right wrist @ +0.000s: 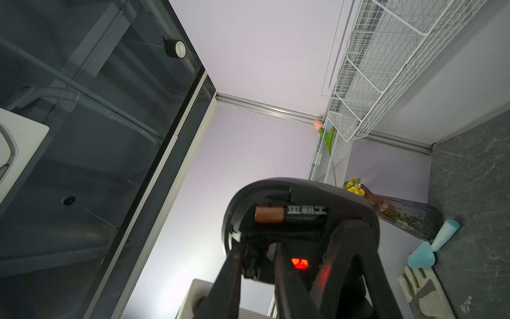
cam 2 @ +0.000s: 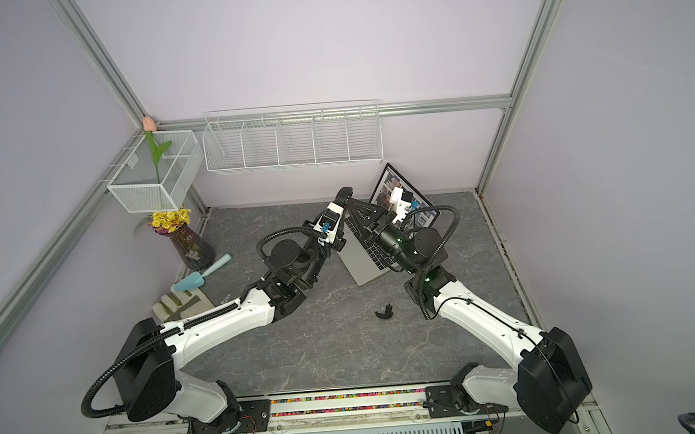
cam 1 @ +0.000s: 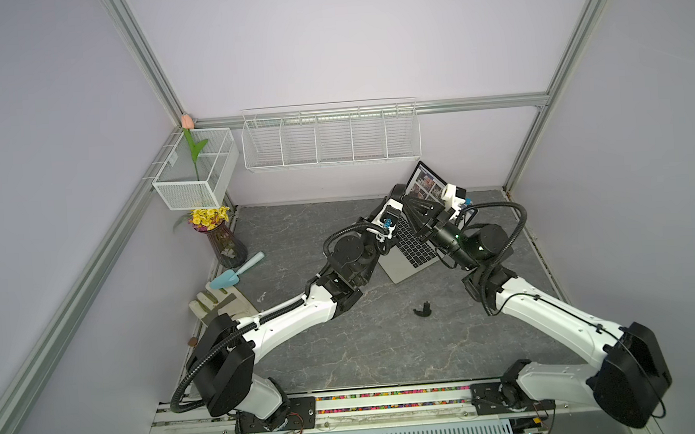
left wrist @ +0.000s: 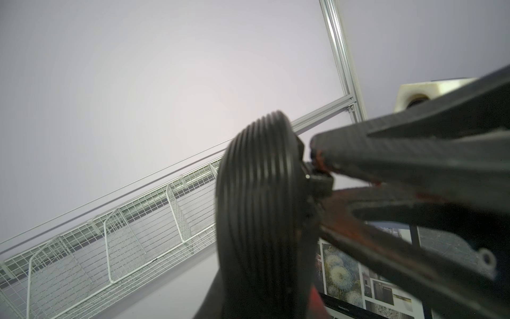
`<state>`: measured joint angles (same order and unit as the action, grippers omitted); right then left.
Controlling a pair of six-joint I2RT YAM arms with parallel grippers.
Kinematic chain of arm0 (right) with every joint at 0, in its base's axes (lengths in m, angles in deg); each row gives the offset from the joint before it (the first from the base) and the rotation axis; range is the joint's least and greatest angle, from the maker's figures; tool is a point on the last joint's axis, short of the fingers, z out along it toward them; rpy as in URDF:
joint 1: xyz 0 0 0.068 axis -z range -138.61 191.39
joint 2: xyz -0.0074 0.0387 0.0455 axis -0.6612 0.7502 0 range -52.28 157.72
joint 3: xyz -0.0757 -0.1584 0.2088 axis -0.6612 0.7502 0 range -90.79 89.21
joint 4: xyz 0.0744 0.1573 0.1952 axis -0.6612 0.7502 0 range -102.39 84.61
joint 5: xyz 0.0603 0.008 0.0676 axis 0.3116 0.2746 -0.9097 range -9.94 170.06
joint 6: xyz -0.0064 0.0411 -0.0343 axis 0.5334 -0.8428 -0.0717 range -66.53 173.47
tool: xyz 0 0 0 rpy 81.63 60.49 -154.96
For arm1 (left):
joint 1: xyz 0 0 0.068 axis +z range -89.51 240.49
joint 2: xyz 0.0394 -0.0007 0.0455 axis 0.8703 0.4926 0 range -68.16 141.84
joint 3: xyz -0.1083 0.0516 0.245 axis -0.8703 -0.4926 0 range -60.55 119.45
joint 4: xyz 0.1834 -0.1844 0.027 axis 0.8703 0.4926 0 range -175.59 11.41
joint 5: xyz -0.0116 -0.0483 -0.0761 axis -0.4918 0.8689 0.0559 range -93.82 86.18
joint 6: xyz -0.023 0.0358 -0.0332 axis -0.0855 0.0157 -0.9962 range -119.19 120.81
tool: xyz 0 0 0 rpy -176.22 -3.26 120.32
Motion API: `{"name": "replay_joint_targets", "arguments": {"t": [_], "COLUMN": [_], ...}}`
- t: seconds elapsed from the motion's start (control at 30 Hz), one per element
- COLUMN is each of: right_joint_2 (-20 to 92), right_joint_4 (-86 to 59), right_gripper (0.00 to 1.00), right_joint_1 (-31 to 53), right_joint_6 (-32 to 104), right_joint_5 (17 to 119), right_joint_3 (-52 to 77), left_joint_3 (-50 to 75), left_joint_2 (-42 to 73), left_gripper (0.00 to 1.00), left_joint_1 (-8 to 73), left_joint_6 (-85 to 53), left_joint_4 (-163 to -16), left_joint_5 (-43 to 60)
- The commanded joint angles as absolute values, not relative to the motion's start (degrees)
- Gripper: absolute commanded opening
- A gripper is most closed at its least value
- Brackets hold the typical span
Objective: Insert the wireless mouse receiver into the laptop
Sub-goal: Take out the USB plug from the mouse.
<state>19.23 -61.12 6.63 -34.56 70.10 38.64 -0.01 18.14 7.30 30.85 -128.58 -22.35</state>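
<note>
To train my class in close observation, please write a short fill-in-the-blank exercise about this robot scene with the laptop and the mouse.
1. The laptop stands with its lid ___.
2. The black cover piece lies by itself on the ___.
3. In the right wrist view, the uncovered underside of the mouse shows a copper-tipped ___.
4. The yellow flowers stand in a dark ribbed ___.

Missing words: open; table; battery; vase.

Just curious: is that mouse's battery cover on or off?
Off: in the right wrist view, the battery lies exposed in the underside of the mouse.
</note>
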Motion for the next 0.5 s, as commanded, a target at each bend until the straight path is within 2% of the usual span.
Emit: {"name": "replay_joint_targets", "arguments": {"t": [0.0,0.47], "right_joint_2": [18.47,18.40], "right_joint_4": [-63.83,-62.34], "right_gripper": [0.24,0.22], "right_joint_1": [6.25,6.30], "right_joint_6": [-34.04,-31.98], "right_joint_5": [70.13,69.89], "right_joint_3": [37.12,37.26], "left_joint_3": [-1.20,-2.37], "left_joint_2": [19.20,18.05], "left_gripper": [0.00,0.00], "left_joint_1": [7.40,8.47], "left_joint_6": [32.18,31.35], "left_joint_4": [-128.57,-128.13], "left_joint_5": [-20.17,-17.48]}}
